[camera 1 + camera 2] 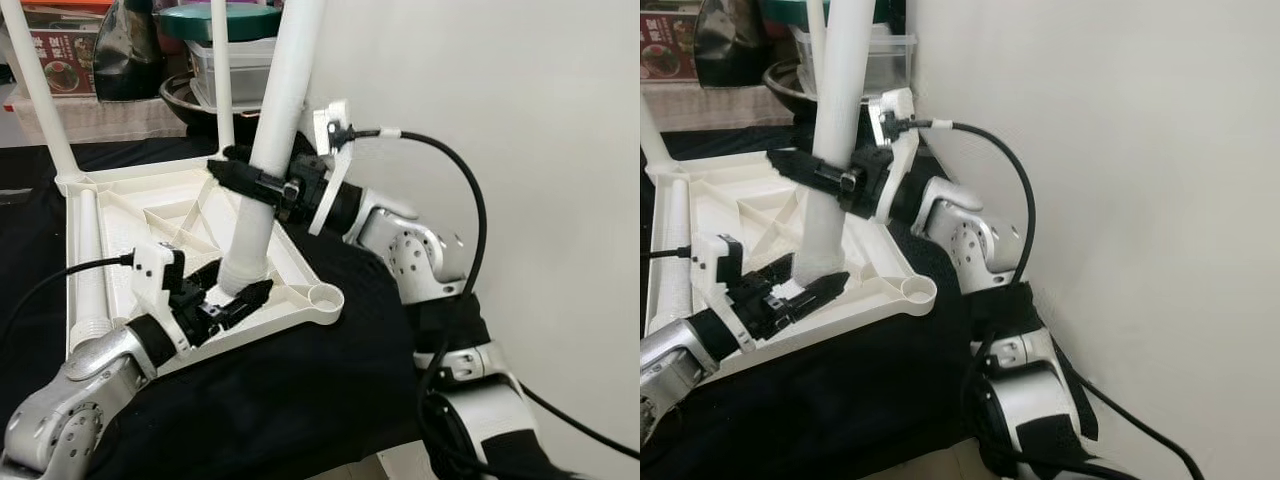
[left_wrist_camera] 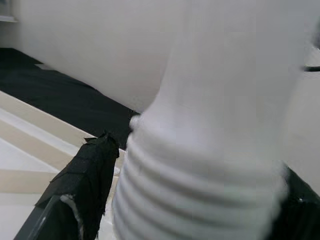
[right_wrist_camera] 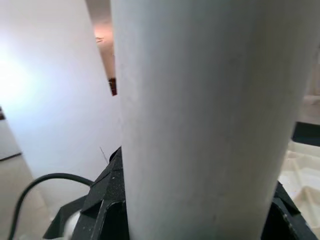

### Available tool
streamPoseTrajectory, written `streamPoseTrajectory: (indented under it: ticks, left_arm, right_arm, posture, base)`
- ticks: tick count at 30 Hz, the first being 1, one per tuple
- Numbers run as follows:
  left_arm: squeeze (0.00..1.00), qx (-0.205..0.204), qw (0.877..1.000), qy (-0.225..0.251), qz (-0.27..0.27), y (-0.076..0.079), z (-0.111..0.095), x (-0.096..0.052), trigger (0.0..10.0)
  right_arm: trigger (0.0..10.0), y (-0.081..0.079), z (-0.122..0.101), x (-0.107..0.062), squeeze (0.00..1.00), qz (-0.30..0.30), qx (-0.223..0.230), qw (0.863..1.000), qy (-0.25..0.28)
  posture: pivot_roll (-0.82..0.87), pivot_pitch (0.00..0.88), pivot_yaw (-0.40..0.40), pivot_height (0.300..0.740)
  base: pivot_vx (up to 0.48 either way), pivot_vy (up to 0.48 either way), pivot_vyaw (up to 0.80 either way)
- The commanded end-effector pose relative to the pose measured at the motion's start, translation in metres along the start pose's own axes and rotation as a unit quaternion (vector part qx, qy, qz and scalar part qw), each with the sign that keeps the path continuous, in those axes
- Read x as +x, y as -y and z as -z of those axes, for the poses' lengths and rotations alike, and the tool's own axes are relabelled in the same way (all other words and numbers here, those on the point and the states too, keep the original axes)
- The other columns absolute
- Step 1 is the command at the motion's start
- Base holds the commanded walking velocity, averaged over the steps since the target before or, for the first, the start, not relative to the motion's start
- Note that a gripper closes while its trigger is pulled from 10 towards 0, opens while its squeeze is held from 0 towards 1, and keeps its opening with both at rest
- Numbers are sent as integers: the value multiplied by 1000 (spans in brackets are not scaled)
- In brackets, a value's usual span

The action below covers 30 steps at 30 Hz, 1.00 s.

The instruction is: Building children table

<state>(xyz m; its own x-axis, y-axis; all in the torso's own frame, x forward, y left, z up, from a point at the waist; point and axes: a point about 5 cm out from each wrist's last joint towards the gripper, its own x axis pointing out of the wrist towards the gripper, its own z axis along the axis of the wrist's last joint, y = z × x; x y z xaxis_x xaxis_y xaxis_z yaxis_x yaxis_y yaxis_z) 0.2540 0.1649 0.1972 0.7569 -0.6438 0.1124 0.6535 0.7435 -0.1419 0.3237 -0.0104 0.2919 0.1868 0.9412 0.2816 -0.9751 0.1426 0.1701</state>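
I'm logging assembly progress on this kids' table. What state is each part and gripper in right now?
Tabletop: upside down on black cloth.
Held leg: tilted, threaded end over the tabletop's ribbed inside, not seated.
Corner socket: empty.
Far corner leg: standing in its socket.
Loose leg: lying flat in the tabletop.
Right gripper: shut on held leg, mid-shaft.
Left gripper: around the leg's base.

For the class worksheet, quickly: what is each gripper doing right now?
Left gripper: open around the threaded base of the table leg.
Right gripper: closed around the same leg, higher up.
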Motion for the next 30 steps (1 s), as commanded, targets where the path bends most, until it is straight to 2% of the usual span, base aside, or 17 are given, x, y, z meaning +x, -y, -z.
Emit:
streamPoseTrajectory:
  ticks: [1, 7, 8, 9, 10, 18, 19, 20, 21, 22, 23, 25, 26, 27, 30]
  left_arm:
    - [0, 14, 1000, 2, 10, 2, 0, 4, 10000]
    - [0, 59, 998, -13, 36, 9, 0, 12, 10000]
    - [0, 67, 997, -13, 40, 11, 0, 13, 8510]
    - [0, 76, 996, -11, 39, 11, 0, 15, 4510]
    - [0, 78, 996, -8, 40, 11, 0, 16, 0]
    - [0, 84, 996, -20, 34, 13, 10, 16, 0]
    - [0, 86, 996, -23, 29, 13, 11, 15, 0]
    - [0, 89, 995, -24, 26, 12, 12, 15, 0]
    - [0, 95, 995, -29, 16, 10, 13, 15, 10000]
    - [0, 100, 994, -32, 9, 9, 14, 15, 10000]
    - [0, 111, 993, -38, -4, 6, 15, 15, 10000]
    - [0, 123, 991, -43, -17, 3, 16, 15, 10000]
    - [0, 141, 988, -53, -30, -1, 17, 15, 10000]
    - [0, 141, 988, -53, -30, -1, 17, 15, 10000]
    - [0, 196, 974, -86, -68, -12, 22, 14, 10000]
  right_arm:
    - [0, -7, -1, 3, 0, -20, 2, 1000, 0]
    - [0, -13, 6, 7, 0, -33, 8, 999, -10]
    - [0, -13, 7, 8, 0, -33, 10, 999, -11]
    - [0, -14, 9, 9, 0, -33, 12, 999, -13]
    - [0, -15, 10, 10, 0, -32, 13, 999, -13]
    - [0, -13, 10, 9, 0, -7, 15, 1000, -11]
    - [4196, -12, 10, 9, 0, -1, 15, 1000, -10]
    - [4196, -11, 10, 9, 0, 3, 14, 1000, -10]
    - [10000, -11, 9, 8, 0, 9, 9, 1000, -10]
    - [10000, -10, 9, 8, 0, 14, 6, 1000, -10]
    - [10000, -9, 8, 8, 204, 27, 10, 1000, 2]
    - [10000, -7, 6, 8, 204, 42, 16, 999, 17]
    - [10000, -6, 6, 7, 1000, 47, 20, 999, 20]
    - [10000, -6, 6, 7, 1000, 47, 20, 999, 20]
    - [10000, -2, 7, 6, 1000, 78, 22, 996, 22]
  posture:
    - [135, 0, -90, 740]
    - [137, 0, -91, 740]
    - [137, 0, -90, 740]
    - [135, 0, -89, 740]
    - [134, 0, -89, 740]
    - [132, 0, -89, 740]
    - [133, 0, -91, 740]
    - [133, 0, -91, 740]
    - [133, 0, -91, 740]
    - [133, 0, -91, 740]
    - [133, 0, -91, 740]
    - [133, 0, -91, 740]
    - [133, 0, -91, 740]
    - [133, 0, -91, 740]
    - [138, 0, -92, 740]
  base:
    - [0, 0, 0]
    - [0, 0, 0]
    - [0, 0, 0]
    - [0, 0, 0]
    - [0, 0, 0]
    - [0, 0, 0]
    - [0, 0, 0]
    - [0, 0, 0]
    - [0, 0, 0]
    - [0, 0, 0]
    - [0, 0, 0]
    - [0, 0, 0]
    - [0, 0, 0]
    - [0, 0, 0]
    - [0, 0, 0]
